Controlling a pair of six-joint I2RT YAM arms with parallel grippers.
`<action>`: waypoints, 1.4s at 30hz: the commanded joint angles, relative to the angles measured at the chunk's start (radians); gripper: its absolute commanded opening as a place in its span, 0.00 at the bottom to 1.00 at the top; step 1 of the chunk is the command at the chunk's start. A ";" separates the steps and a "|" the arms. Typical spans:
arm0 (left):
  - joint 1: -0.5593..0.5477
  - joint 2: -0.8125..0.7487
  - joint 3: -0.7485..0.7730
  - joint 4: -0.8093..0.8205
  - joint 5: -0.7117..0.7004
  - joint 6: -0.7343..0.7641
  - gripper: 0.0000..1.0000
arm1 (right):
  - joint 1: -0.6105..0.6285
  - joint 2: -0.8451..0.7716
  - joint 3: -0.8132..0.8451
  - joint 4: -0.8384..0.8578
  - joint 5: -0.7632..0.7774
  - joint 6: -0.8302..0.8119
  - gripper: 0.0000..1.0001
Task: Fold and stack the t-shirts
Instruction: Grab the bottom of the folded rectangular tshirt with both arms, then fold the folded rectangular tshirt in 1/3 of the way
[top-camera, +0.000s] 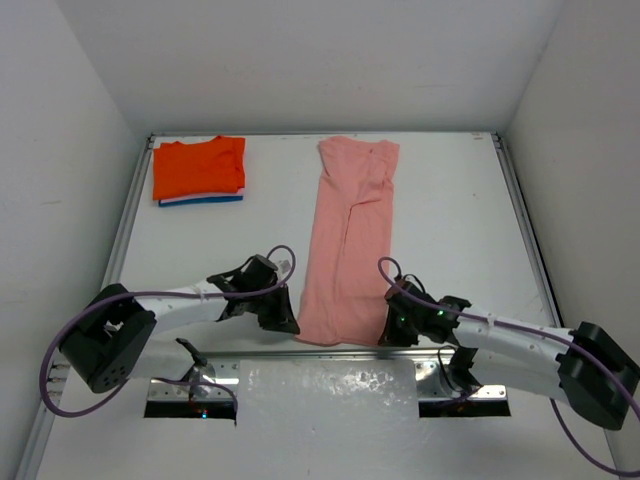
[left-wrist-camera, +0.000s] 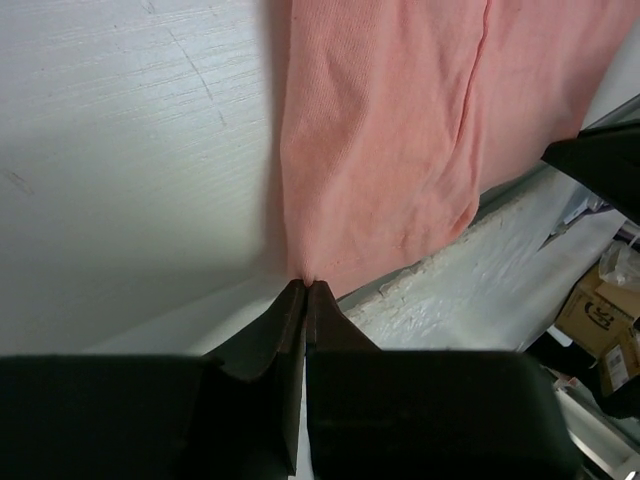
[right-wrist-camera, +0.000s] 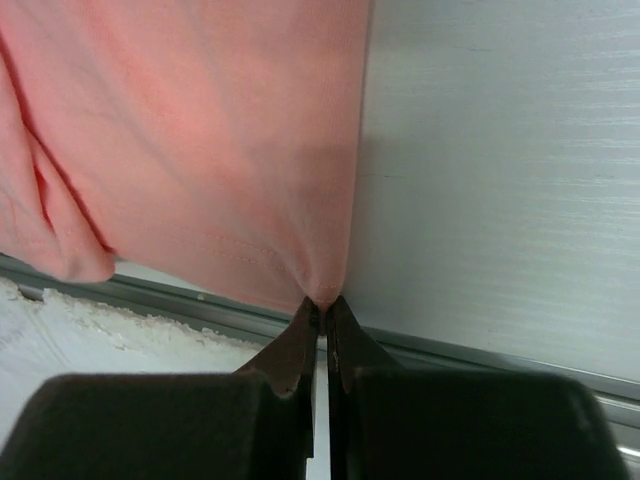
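Observation:
The pale salmon-pink t-shirt (top-camera: 350, 235) lies folded into a long narrow strip down the middle of the table, collar end at the back. My left gripper (top-camera: 290, 327) is shut on its near left corner; the left wrist view shows the cloth (left-wrist-camera: 390, 150) pinched at my gripper (left-wrist-camera: 306, 285). My right gripper (top-camera: 388, 335) is shut on its near right corner; the right wrist view shows the hem (right-wrist-camera: 200, 150) pinched at my gripper (right-wrist-camera: 325, 300). The bright orange t-shirt (top-camera: 198, 166) lies folded at the back left, on a thin blue one (top-camera: 205, 201) showing as an edge.
White walls enclose the table on three sides. A metal rail (top-camera: 330, 350) runs along the table's near edge, with a textured white sheet (top-camera: 325, 385) just below it. Cardboard boxes (left-wrist-camera: 600, 310) show beyond the table edge in the left wrist view.

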 joint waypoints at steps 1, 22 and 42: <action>-0.010 -0.037 0.055 -0.006 0.000 -0.024 0.00 | 0.006 -0.022 0.028 -0.090 0.044 -0.018 0.00; -0.015 -0.195 0.173 -0.143 -0.130 -0.111 0.00 | -0.009 -0.083 0.318 -0.334 0.211 -0.141 0.00; 0.299 0.405 0.873 -0.221 0.018 0.096 0.00 | -0.466 0.537 0.998 -0.342 0.064 -0.483 0.00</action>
